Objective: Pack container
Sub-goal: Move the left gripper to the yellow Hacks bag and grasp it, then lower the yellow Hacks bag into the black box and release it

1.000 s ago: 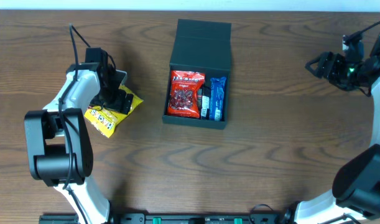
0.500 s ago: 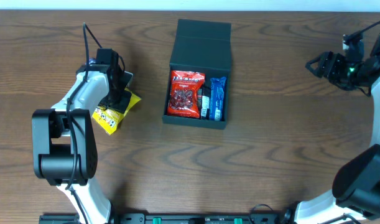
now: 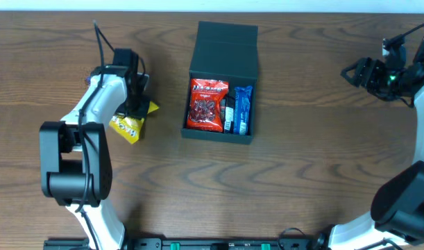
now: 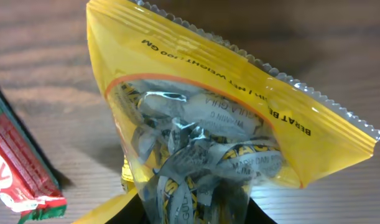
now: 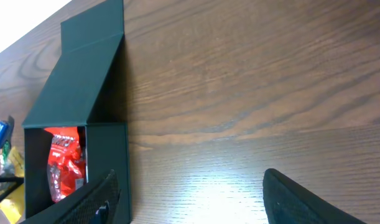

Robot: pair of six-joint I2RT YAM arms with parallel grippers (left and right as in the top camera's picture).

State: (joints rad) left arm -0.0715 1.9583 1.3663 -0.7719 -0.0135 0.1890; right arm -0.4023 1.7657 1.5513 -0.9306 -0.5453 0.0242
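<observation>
The container [image 3: 225, 48], a dark box with its flap lid folded back, lies at the table's middle and holds a red packet [image 3: 207, 104] and a blue packet [image 3: 243, 110]. Left of it, my left gripper [image 3: 137, 104] is shut on a yellow snack bag [image 3: 128, 125]. In the left wrist view the yellow snack bag [image 4: 208, 124] fills the frame, its clear neck pinched between my left gripper's [image 4: 199, 214] dark fingers. My right gripper [image 3: 354, 69] hangs open at the far right, well away from the box. In the right wrist view the container [image 5: 84, 87] lies ahead and to the left of the right gripper [image 5: 196, 205].
A red-and-white wrapped snack [image 4: 15, 174] lies on the wood just left of the bag. The table's back edge [image 3: 212, 12] runs along the top of the overhead view. Bare wood [image 3: 323, 125] stretches between the box and the right arm.
My left gripper has closed on the yellow bag. It has shifted right and towards the back, and the bag has bunched up and moved with it. The right arm has stayed still.
</observation>
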